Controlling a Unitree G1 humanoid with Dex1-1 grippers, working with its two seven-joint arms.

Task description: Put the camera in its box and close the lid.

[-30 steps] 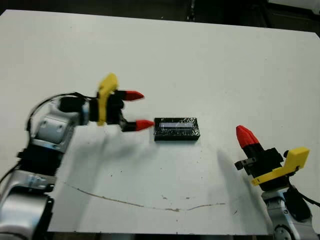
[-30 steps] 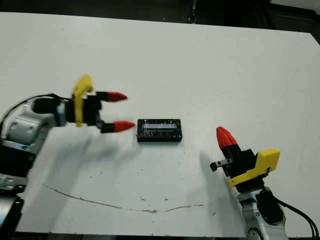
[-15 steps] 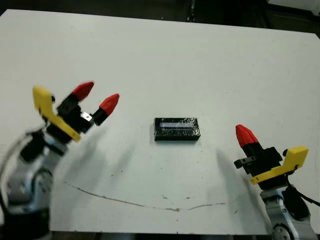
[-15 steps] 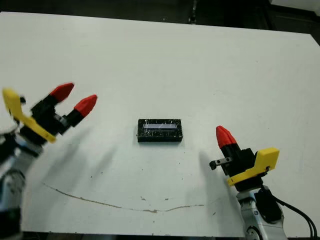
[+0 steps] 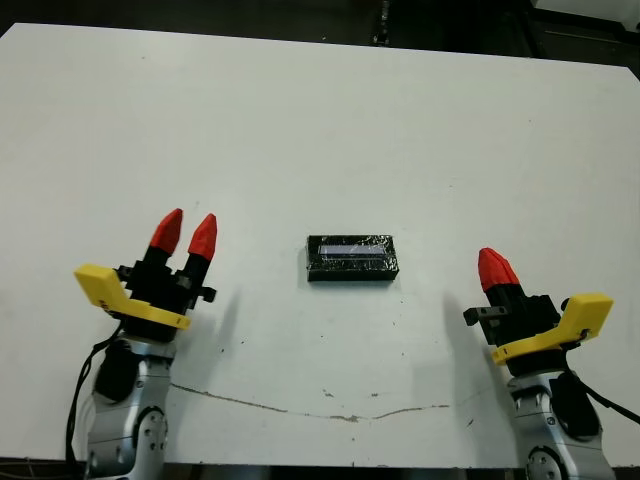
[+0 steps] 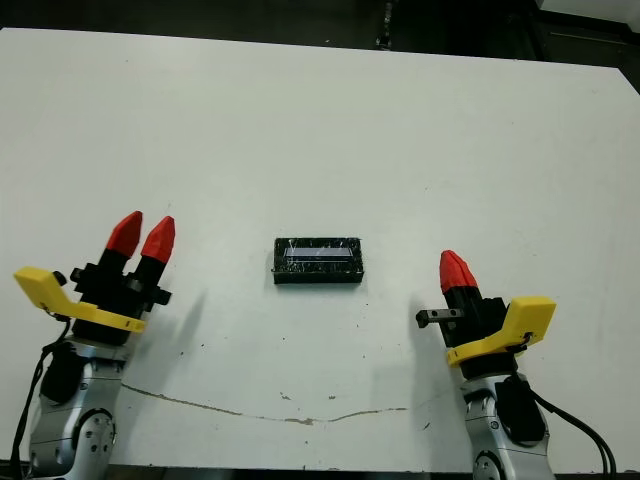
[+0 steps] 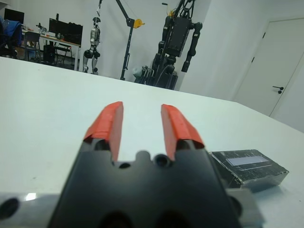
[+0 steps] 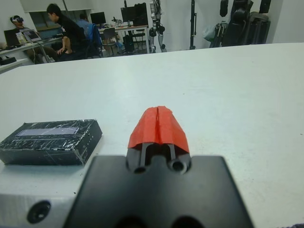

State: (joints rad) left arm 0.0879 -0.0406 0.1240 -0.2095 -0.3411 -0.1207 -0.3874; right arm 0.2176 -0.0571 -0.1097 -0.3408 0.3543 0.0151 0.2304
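Observation:
The lid (image 5: 352, 258), a glossy crinkly black slab with a pale stripe on top, lies flat in the middle of the table. It also shows in the wrist views as a closed black block (image 7: 249, 164) (image 8: 50, 135). The box's white inside is hidden, and the camera is out of view. My left gripper (image 5: 185, 232) stands open near the front left, well apart from the lid, with nothing between its fingers (image 7: 108, 124). Near the front right is my right gripper (image 5: 495, 268), shut and empty, its fingertips (image 8: 158, 124) pressed together.
A thin dark crack line (image 5: 300, 405) runs across the white table (image 5: 320, 120) near its front edge. Beyond the table, people sit at desks (image 8: 66, 33) and robot stands (image 7: 178, 42) line the wall.
My left arm has drawn back from beside the lid to the front left of the table, and its fingers now point away from me. The lid and my right arm stay put.

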